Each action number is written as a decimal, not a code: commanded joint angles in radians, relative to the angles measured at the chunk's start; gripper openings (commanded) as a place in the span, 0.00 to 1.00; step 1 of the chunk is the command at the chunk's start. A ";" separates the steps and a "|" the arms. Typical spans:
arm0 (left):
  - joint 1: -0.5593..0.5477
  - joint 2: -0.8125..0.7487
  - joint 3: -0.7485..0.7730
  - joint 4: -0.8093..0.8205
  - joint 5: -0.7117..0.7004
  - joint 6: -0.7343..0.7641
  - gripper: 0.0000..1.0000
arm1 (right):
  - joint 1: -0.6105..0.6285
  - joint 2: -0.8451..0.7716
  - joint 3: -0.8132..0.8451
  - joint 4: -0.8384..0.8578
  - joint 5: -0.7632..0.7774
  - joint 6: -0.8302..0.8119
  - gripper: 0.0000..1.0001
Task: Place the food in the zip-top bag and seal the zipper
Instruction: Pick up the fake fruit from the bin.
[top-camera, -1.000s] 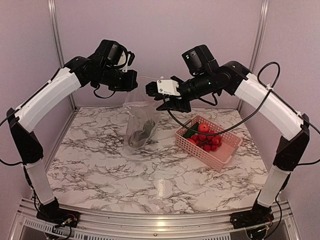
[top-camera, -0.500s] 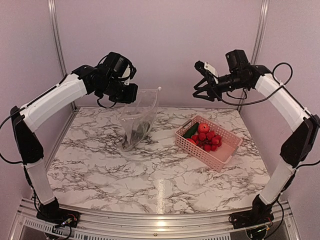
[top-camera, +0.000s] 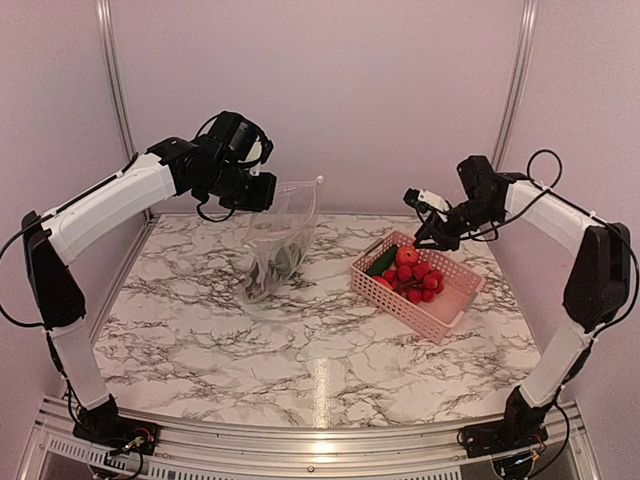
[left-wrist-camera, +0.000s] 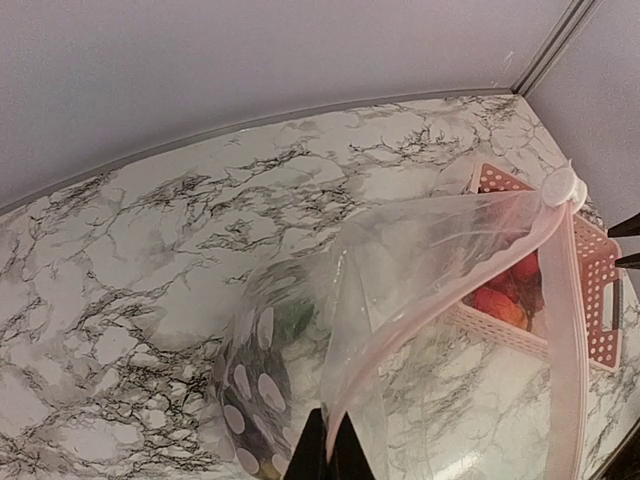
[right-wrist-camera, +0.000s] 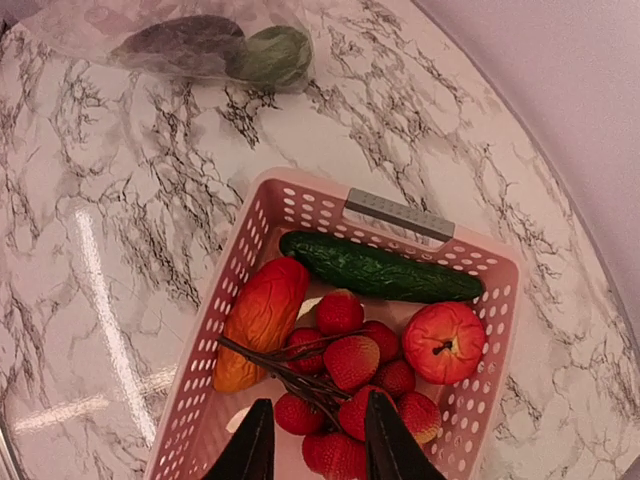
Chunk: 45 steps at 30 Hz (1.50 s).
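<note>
Right gripper (right-wrist-camera: 317, 402) hung spread open above the red toy fruit cluster (right-wrist-camera: 350, 362) in the pink perforated plastic basket (right-wrist-camera: 205, 395), far right. Left gripper (top-camera: 262, 190) pinched the clear crinkly zip-top bag (top-camera: 278, 245) up by its mouth, far left of centre. Step judged: loading. Next calls for descending and closing on one piece. Marble-patterned tabletop (top-camera: 300, 360); lilac walls (top-camera: 380, 80).

Bare table (top-camera: 300, 340) fills much of the lower half of the top view. The hanging bag (top-camera: 280, 235) at centre and the basket (top-camera: 395, 302) to its right block passage, a gap between them.
</note>
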 joint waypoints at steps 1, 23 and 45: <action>0.004 -0.042 -0.016 0.024 -0.006 -0.003 0.00 | 0.082 -0.006 -0.083 -0.007 0.188 -0.192 0.27; 0.005 -0.070 -0.048 0.049 0.018 -0.006 0.02 | 0.231 0.131 -0.196 0.126 0.485 -0.452 0.48; 0.004 -0.130 -0.087 -0.014 0.001 -0.049 0.28 | 0.203 0.067 -0.129 0.182 0.379 -0.327 0.00</action>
